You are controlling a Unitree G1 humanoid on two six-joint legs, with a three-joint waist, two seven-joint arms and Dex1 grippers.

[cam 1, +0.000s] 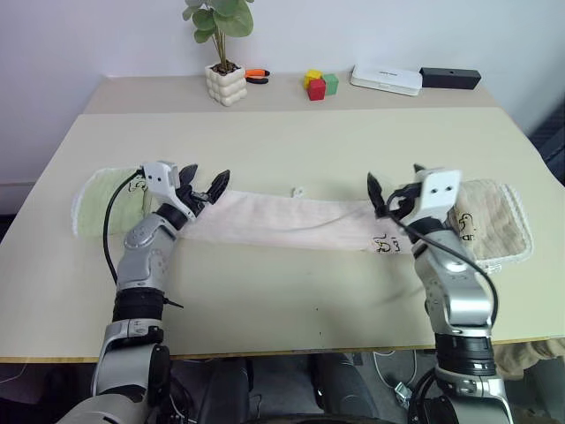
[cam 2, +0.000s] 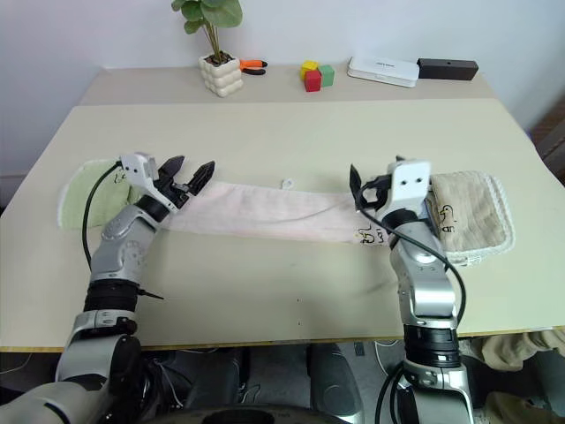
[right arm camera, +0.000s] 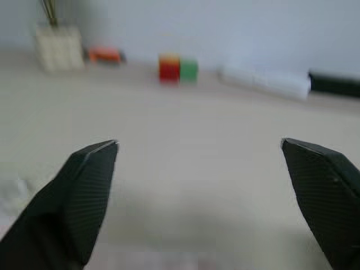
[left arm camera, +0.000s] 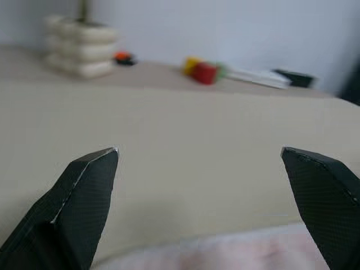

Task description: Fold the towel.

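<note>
As hands (cam 1: 209,185) gape, towel (cam 1: 282,219) seemingly flat

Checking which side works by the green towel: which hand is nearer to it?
Left. The left hand hovers just beside the green towel; the right hand is across the table.

The towel (cam 1: 291,219) is pale pink cloth with a soft, fluffy, matt surface. Left of it, the green towel (cam 1: 101,196) looks like the same looped cloth, and right of it the beige towel (cam 1: 494,221) is thicker terry. The table (cam 1: 291,150) under the pink towel is smooth and matt. Behind the towel, the pot (cam 1: 226,84) looks like glazed ceramic. The gripper fingers (left arm camera: 79,202) are matt black with a fine woven texture.
</note>
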